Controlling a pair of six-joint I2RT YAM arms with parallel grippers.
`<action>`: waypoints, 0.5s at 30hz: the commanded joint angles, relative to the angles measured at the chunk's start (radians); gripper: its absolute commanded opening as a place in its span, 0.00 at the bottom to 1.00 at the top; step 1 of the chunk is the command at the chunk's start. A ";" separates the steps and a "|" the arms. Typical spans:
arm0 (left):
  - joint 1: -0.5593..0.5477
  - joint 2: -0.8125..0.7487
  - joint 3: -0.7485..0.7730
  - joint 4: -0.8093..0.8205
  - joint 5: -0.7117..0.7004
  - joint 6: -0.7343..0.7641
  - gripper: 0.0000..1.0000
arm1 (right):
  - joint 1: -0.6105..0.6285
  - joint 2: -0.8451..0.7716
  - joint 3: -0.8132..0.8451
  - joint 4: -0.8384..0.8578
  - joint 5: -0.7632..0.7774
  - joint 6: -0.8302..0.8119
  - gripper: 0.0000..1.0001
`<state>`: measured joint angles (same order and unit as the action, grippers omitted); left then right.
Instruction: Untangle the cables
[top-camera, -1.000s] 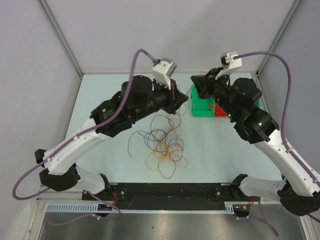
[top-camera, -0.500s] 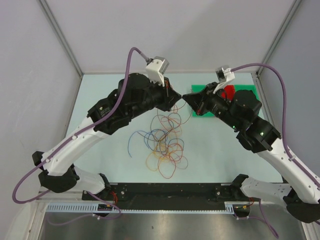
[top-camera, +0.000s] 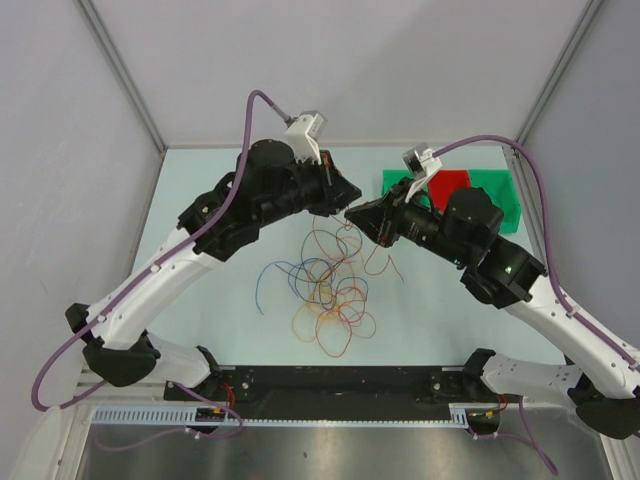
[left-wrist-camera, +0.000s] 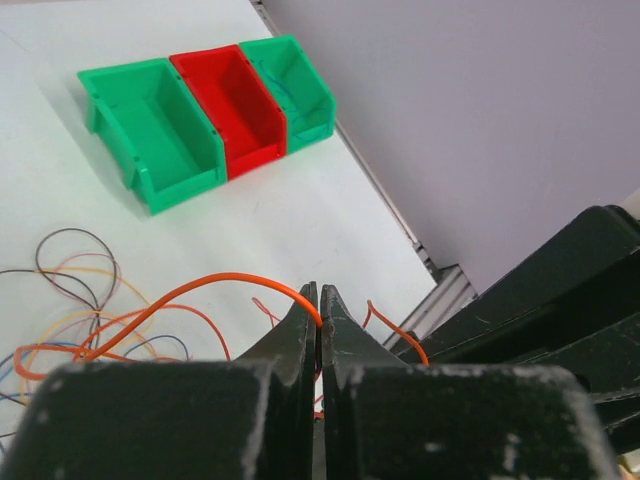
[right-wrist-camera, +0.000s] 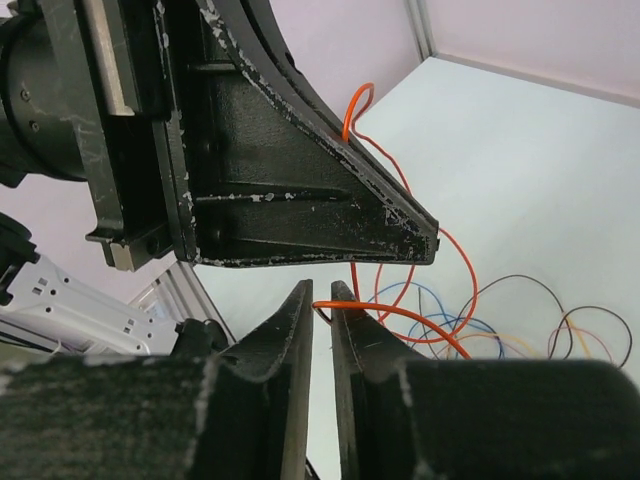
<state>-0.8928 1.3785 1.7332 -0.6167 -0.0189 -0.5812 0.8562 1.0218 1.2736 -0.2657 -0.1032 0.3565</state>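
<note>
The cables (top-camera: 325, 290) lie as a loose tangle of orange, red, blue and dark loops on the table's middle. My left gripper (top-camera: 343, 203) hangs above the tangle's far side. In the left wrist view it (left-wrist-camera: 318, 290) is shut on an orange cable (left-wrist-camera: 200, 288) that arcs down to the pile. My right gripper (top-camera: 354, 216) sits tip to tip with it. In the right wrist view its jaws (right-wrist-camera: 320, 288) stand a little apart, and the end of an orange cable (right-wrist-camera: 400, 315) lies in the narrow gap. The left gripper's fingers (right-wrist-camera: 300, 190) loom just above.
A green bin (left-wrist-camera: 150, 130), a red bin (left-wrist-camera: 235, 100) and another green bin (left-wrist-camera: 295, 85) stand in a row at the back right of the table (top-camera: 200, 200), behind my right arm (top-camera: 500, 265). Grey walls enclose the back and both sides.
My right gripper has swung left from the bins to meet the left gripper, and its jaws have parted slightly. The left gripper has shifted slightly left, keeping its orange cable.
</note>
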 joint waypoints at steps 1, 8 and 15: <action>0.025 -0.033 0.008 0.029 0.083 -0.074 0.00 | 0.012 -0.003 0.004 0.022 0.013 -0.036 0.18; 0.025 -0.039 -0.003 0.032 0.099 -0.085 0.00 | 0.021 0.006 0.004 0.016 0.048 -0.047 0.30; 0.026 -0.047 -0.008 0.037 0.112 -0.091 0.00 | 0.038 0.012 0.004 0.010 0.083 -0.060 0.33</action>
<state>-0.8719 1.3716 1.7275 -0.6109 0.0643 -0.6525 0.8806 1.0325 1.2736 -0.2726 -0.0574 0.3191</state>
